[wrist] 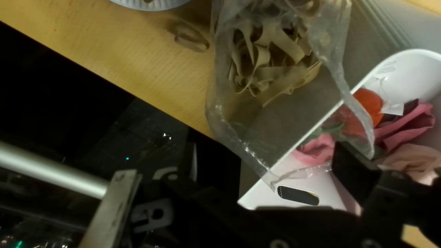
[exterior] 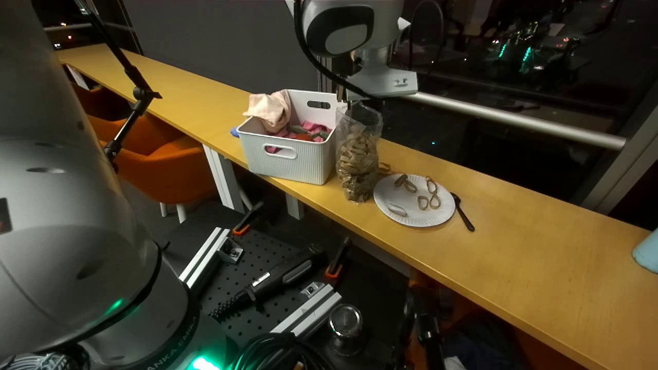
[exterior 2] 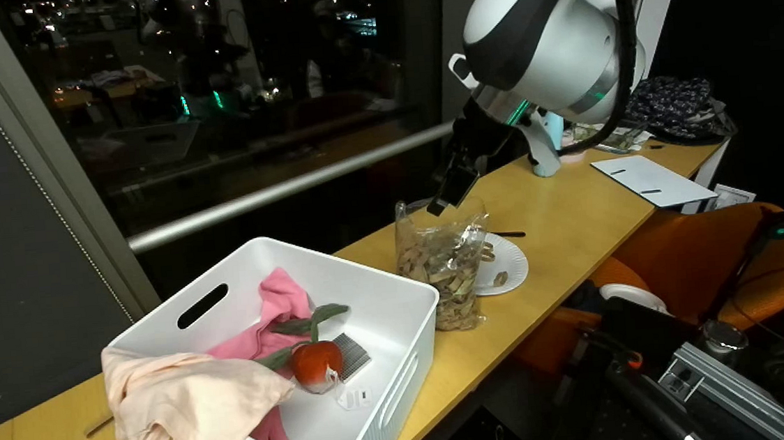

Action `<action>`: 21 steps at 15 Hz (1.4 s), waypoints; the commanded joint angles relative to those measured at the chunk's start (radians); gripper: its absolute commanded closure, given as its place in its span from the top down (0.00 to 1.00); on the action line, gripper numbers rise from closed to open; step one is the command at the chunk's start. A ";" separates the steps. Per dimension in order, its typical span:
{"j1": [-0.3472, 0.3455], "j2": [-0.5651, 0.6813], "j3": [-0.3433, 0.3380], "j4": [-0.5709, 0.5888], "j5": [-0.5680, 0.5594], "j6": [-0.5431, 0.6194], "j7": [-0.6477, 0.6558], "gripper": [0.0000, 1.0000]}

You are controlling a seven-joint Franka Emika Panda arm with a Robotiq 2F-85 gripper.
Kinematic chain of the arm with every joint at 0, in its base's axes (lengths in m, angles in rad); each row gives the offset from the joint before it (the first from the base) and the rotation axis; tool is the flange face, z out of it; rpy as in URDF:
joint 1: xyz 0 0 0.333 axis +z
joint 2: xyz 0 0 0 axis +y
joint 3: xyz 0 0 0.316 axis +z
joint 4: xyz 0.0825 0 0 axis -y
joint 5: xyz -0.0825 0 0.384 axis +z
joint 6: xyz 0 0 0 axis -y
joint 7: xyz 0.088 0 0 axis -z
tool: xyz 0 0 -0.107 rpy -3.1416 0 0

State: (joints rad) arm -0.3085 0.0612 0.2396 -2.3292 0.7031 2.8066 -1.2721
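Note:
My gripper (wrist: 272, 167) is open in the wrist view, its two black fingers wide apart. It also shows in both exterior views (exterior: 344, 97) (exterior 2: 441, 205), tilted at the mouth of a clear plastic bag (exterior: 358, 159) (exterior 2: 439, 283) (wrist: 272, 65). The bag stands upright and open on the table, part filled with tan band-like rings. In the wrist view its rim passes between the fingers and meets the right-hand finger; I cannot tell whether they touch. A white paper plate (exterior: 419, 220) (exterior 2: 516, 266) beside the bag holds several tan rings. A loose ring (wrist: 191, 38) lies on the table.
A white box (exterior: 288, 167) (exterior 2: 386, 283) (wrist: 256, 198) stands right beside the bag, holding pink cloth (exterior 2: 282, 295) and a red-orange toy (exterior 2: 316, 362). Peach cloth (exterior 2: 189, 404) hangs over its rim. A dark spoon (exterior: 464, 213) lies by the plate. A window rail (exterior: 514, 121) runs behind the table.

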 commanded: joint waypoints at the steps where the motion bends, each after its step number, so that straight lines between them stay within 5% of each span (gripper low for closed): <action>1: -0.008 -0.028 0.002 -0.014 0.045 -0.005 -0.060 1.00; 4: -0.029 0.002 -0.010 0.016 0.088 0.010 -0.082 1.00; 8: -0.114 0.047 -0.054 0.110 0.283 -0.073 -0.184 1.00; 13: -0.192 0.191 -0.106 0.254 0.260 -0.210 -0.121 1.00; 14: -0.107 0.217 -0.213 0.276 0.253 -0.243 -0.114 1.00; 21: -0.037 0.457 -0.314 0.460 0.047 -0.343 0.089 1.00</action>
State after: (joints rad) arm -0.3815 0.4309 -0.0390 -1.9722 0.8393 2.5178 -1.2859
